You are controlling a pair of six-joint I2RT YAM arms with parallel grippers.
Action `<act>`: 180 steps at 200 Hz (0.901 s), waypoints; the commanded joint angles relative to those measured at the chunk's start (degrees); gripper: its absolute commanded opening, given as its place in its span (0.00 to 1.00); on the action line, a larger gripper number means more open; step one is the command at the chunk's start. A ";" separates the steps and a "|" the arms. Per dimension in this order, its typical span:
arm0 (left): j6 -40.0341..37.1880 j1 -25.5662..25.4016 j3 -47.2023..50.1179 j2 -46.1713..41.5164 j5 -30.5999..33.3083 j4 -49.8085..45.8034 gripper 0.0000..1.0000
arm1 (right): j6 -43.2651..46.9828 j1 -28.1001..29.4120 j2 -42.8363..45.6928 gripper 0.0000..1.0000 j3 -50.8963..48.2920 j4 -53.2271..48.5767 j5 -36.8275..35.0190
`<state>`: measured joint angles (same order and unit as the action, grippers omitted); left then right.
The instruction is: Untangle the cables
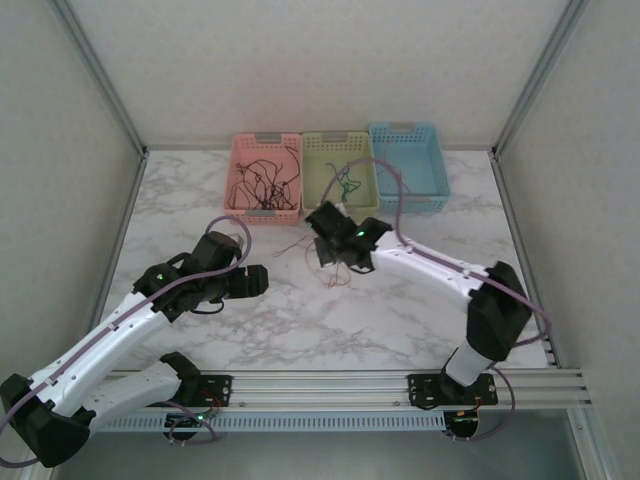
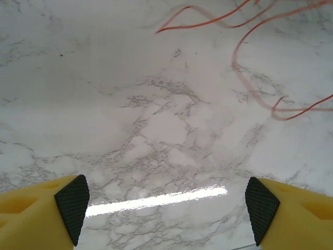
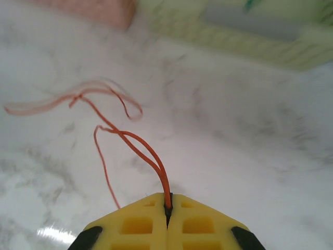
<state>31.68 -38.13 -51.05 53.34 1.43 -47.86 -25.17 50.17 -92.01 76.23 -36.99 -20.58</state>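
The red cables (image 3: 122,134) are lying tangled at the centre of the overhead frame. I'm pinching one loop in the right gripper (image 3: 167,209), jaws fully closed. The left gripper (image 2: 166,208) is hanging wide open and empty. Next, I reckon, I'm lifting gently to draw a strand free.

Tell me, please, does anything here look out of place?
Yes. The red cables lie loose on the table, in front of the pink basket, which holds black cables, and the green basket, which holds green cables. The right gripper is shut on part of them.
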 commanded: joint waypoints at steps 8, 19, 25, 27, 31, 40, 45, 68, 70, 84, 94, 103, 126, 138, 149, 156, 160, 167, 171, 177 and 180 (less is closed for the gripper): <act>-0.44 0.51 -1.25 -0.70 0.47 -1.31 0.82 | 5.18 -7.03 6.20 0.00 2.69 2.64 -5.19; -0.47 0.51 -1.20 -0.74 0.50 -1.31 0.82 | 6.31 -10.71 6.82 0.00 4.91 3.03 -5.17; -0.48 0.51 -1.16 -0.77 0.50 -1.36 0.82 | 6.53 -12.24 6.69 0.00 6.24 2.96 -5.26; -0.41 0.51 -1.23 -0.71 0.50 -1.34 0.82 | 6.60 -12.89 6.58 0.00 6.68 2.97 -5.26; -0.48 0.51 -1.24 -0.70 0.55 -1.37 0.82 | 6.84 -14.04 6.41 0.00 7.39 3.18 -5.09; -0.48 0.48 -1.23 -0.74 0.50 -1.38 0.82 | 6.86 -16.50 6.11 0.00 8.94 3.77 -4.92; -0.48 0.51 -1.25 -0.71 0.50 -1.34 0.82 | 6.85 -17.81 5.83 0.00 9.62 4.36 -4.76; -0.39 0.51 -1.25 -0.80 0.59 -1.41 0.82 | 5.89 -23.21 3.32 0.00 13.75 5.71 -4.50; -0.39 0.51 -1.25 -0.79 0.59 -1.42 0.82 | 5.85 -23.63 2.97 0.00 14.12 5.86 -4.48; -0.39 0.50 -1.25 -0.83 0.59 -1.41 0.82 | 5.01 -26.33 -0.08 0.00 16.87 6.20 -4.95; -0.39 0.52 -1.25 -0.74 0.60 -1.39 0.82 | 3.41 -28.32 -2.55 0.00 18.85 6.24 -4.06; -0.39 0.54 -1.25 -0.64 0.51 -1.40 0.82 | 1.07 -30.13 -4.32 0.00 19.09 7.79 -2.29; -0.39 0.56 -1.23 -0.43 0.11 -1.23 0.82 | -3.42 -33.34 -10.11 0.00 22.00 10.02 0.09; -0.39 0.59 -1.26 -0.46 -0.11 -1.22 0.82 | -4.25 -33.97 -14.03 0.00 25.49 8.90 -0.95; -0.30 0.56 -1.25 -0.53 -0.11 -1.29 0.82 | -4.96 -34.64 -17.35 0.00 28.35 8.35 -1.49; -0.30 0.60 -1.17 -0.61 -0.25 -1.24 0.82 | -5.19 -34.98 -19.18 0.00 29.60 8.62 -2.17; -0.30 0.53 -1.12 -0.67 -0.20 -1.26 0.82 | -5.44 -35.20 -20.11 0.00 30.30 8.81 -2.47; -0.30 0.51 -1.07 -0.63 -0.11 -1.20 0.82 | -5.73 -35.77 -22.00 0.00 31.57 8.95 -2.58; -0.30 0.58 -1.07 -0.65 -0.16 -1.29 0.82 | -6.00 -36.12 -23.19 0.00 32.46 8.69 -2.40; -0.30 0.58 -1.07 -0.57 -0.13 -1.32 0.82 | -6.50 -36.64 -24.93 0.00 33.95 7.96 -2.11; -0.30 0.53 -1.07 -0.54 -0.19 -1.23 0.82 | -6.74 -36.93 -25.76 0.00 34.65 7.58 -1.91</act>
<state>31.68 -38.13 -51.05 53.34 1.41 -47.86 -28.51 14.70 -113.34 104.99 -28.97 -21.87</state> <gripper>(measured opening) 0.819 0.041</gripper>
